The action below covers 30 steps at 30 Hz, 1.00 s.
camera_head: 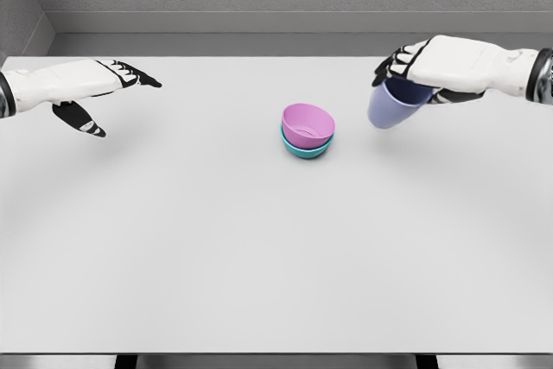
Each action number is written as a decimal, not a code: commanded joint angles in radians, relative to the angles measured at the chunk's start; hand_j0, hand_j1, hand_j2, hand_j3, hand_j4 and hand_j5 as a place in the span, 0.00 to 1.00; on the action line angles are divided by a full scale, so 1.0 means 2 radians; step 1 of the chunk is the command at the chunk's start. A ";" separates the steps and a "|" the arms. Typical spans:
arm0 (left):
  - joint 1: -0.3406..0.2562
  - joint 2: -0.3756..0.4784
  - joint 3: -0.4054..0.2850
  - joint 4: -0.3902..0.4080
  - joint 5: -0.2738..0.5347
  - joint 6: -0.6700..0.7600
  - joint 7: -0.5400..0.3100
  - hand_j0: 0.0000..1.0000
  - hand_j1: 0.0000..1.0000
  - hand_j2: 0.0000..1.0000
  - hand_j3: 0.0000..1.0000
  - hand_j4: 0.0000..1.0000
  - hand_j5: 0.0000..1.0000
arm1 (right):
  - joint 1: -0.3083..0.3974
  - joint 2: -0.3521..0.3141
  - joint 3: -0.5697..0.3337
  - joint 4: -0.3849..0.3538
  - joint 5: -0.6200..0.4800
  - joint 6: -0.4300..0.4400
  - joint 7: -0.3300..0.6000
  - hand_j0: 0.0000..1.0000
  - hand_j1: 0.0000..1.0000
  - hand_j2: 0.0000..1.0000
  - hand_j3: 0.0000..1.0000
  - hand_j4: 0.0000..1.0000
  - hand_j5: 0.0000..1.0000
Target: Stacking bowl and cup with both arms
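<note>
Cup (394, 104), prob. light, rigid, slick, is being clamped at rim by right hand (429, 66); left hand (91, 92) is being held splayed, empty, nr worktop (173, 257) far-left edge.

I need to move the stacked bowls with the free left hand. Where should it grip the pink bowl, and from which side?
Judging by the pose, grip the pink bowl at its upper left rim, coming from the left. It sits nested in the teal bowl, so only its rim and upper wall are exposed. The left hand is open on that side; the right hand holds the cup.
</note>
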 commanded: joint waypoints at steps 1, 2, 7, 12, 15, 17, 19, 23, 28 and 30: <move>0.000 0.001 0.001 0.000 0.003 0.001 0.000 1.00 1.00 1.00 1.00 1.00 1.00 | 0.000 0.009 -0.001 0.001 -0.002 0.001 0.000 0.64 0.64 0.64 0.64 0.64 0.64; 0.000 0.000 0.001 0.000 0.003 0.001 0.000 1.00 1.00 1.00 1.00 1.00 1.00 | -0.002 0.014 -0.001 0.002 -0.002 0.001 0.000 0.64 0.64 0.64 0.64 0.64 0.64; 0.000 0.001 0.001 -0.001 0.003 0.001 0.000 1.00 1.00 1.00 1.00 1.00 1.00 | -0.011 0.021 -0.001 0.004 -0.002 0.001 0.000 0.64 0.64 0.64 0.64 0.64 0.64; 0.001 0.002 0.001 -0.001 0.003 0.001 0.000 1.00 1.00 1.00 1.00 1.00 1.00 | -0.017 0.036 0.000 0.006 -0.001 0.001 0.000 0.64 0.64 0.64 0.64 0.64 0.64; 0.000 0.004 0.001 -0.001 0.003 0.001 0.000 1.00 1.00 1.00 1.00 1.00 1.00 | -0.019 0.045 0.000 0.006 -0.001 0.001 0.000 0.64 0.64 0.64 0.64 0.64 0.64; 0.000 0.004 0.001 -0.001 0.003 0.001 0.000 1.00 1.00 1.00 1.00 1.00 1.00 | -0.020 0.051 0.000 0.006 -0.001 0.001 0.000 0.64 0.64 0.64 0.64 0.64 0.64; 0.000 0.004 0.001 -0.001 0.003 0.001 0.000 1.00 1.00 1.00 1.00 1.00 1.00 | -0.021 0.061 0.000 0.007 0.004 0.001 0.000 0.64 0.64 0.64 0.64 0.64 0.64; 0.000 0.004 0.001 -0.001 0.003 0.001 0.000 1.00 1.00 1.00 1.00 1.00 1.00 | -0.022 0.078 0.001 0.008 0.014 0.001 0.000 0.64 0.64 0.64 0.64 0.64 0.64; 0.000 0.004 0.001 -0.001 0.003 0.001 0.000 1.00 1.00 1.00 1.00 1.00 1.00 | -0.024 0.097 0.004 0.025 0.015 0.001 0.000 0.64 0.64 0.64 0.64 0.64 0.64; 0.000 0.004 0.001 -0.001 0.003 0.001 0.000 1.00 1.00 1.00 1.00 1.00 1.00 | -0.024 0.098 0.006 0.028 0.016 0.001 0.000 0.64 0.64 0.64 0.64 0.64 0.64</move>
